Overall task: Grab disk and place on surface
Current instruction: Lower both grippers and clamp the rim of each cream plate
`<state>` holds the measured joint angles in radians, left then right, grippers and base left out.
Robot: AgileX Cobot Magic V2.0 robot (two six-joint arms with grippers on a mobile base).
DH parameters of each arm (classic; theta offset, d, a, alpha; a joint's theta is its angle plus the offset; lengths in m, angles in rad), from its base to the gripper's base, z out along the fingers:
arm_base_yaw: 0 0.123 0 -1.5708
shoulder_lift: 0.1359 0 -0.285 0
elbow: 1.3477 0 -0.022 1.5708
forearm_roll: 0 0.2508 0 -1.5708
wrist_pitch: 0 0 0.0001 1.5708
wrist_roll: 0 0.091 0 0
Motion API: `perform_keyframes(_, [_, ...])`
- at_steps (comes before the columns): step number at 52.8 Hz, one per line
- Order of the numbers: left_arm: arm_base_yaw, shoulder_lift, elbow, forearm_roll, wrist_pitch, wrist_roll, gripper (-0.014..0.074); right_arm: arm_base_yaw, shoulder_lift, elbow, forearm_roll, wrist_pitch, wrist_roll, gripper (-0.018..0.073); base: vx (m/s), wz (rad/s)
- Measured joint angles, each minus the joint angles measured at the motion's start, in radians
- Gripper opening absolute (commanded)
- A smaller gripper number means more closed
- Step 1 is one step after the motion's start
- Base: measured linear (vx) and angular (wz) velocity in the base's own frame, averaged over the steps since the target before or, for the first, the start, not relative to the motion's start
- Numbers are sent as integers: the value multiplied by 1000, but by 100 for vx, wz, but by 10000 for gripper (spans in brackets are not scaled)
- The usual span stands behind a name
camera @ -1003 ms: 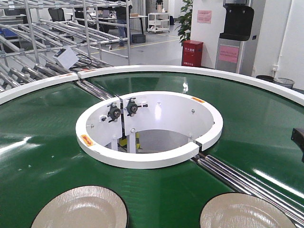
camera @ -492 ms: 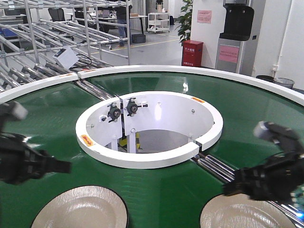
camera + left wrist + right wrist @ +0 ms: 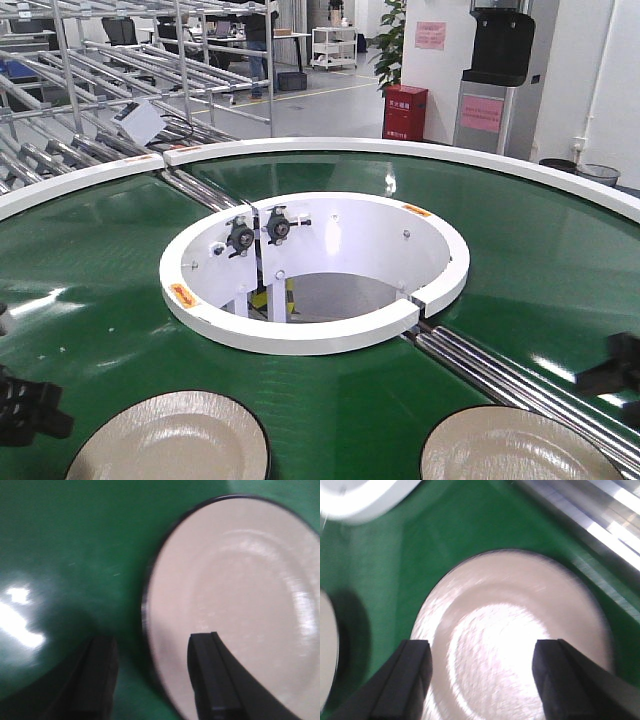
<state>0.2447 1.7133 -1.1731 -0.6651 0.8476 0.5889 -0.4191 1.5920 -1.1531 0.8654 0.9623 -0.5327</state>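
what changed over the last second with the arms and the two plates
Both arms swung in above the green conveyor belt, then dropped low and outward. The left gripper now hangs open across the rim of the left cream round plate; the right gripper hangs open over the right cream round plate. Nothing gripped. Plates unmoved.

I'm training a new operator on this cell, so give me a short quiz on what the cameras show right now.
1. True or false: the left plate and the right plate both lie on the green belt.
2. The left gripper hangs over: A) a plate's rim, B) the white ring, C) the steel rollers.
3. Fill in: the right gripper has its jaws ___.
Key: 1 true; 2 A; 3 open.
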Motion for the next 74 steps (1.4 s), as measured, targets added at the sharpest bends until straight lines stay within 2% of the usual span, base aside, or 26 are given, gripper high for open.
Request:
perform_keyframes(5, [22, 56, -3, 6, 5, 26, 438, -64, 0, 0, 38, 0, -11, 486, 0, 0])
perform_keyframes(8, [25, 101, -3, -15, 7, 71, 438, -87, 0, 0, 64, 0, -24, 486, 0, 0])
perform_keyframes(19, [26, 225, -5, -251, 58, 249, 438, -101, 0, 0, 106, 1, -50, 486, 0, 0])
perform_keyframes(24, [24, 267, -5, -314, 92, 290, 437, -101, 0, 0, 111, 1, -52, 486, 0, 0])
perform_keyframes(29, [19, 289, -8, -340, 108, 300, 414, -101, 0, 0, 114, 2, -53, 486, 0, 0])
perform_keyframes(34, [-1, 300, -9, -370, 110, 312, 331, -101, 0, 0, 114, 2, -53, 486, 0, 0])
perform_keyframes(36, [-14, 304, -9, -381, 112, 318, 270, -101, 0, 0, 114, 3, -53, 486, 0, 0])
perform_keyframes(41, [-45, 307, -10, -431, 134, 322, 38, -101, 0, 0, 114, 3, -53, 486, 0, 0])
perform_keyframes(43, [-52, 306, -12, -450, 145, 322, -12, -101, 0, 0, 114, 4, -53, 486, 0, 0])
perform_keyframes(51, [-64, 305, -16, -494, 174, 320, -9, -101, 0, 0, 88, 8, -53, 486, 0, 0])
perform_keyframes(61, [-59, 255, -8, -512, 162, 347, -8, -101, 14, -1, -31, -10, -50, 486, 0, 0])
perform_keyframes(67, [-37, 185, -6, -536, 148, 364, -8, -101, 67, -4, -71, -22, -50, 486, 0, 0])
perform_keyframes(74, [-6, 105, -6, -585, 149, 365, -8, -100, 161, -4, -75, -22, -59, 486, 0, 0])
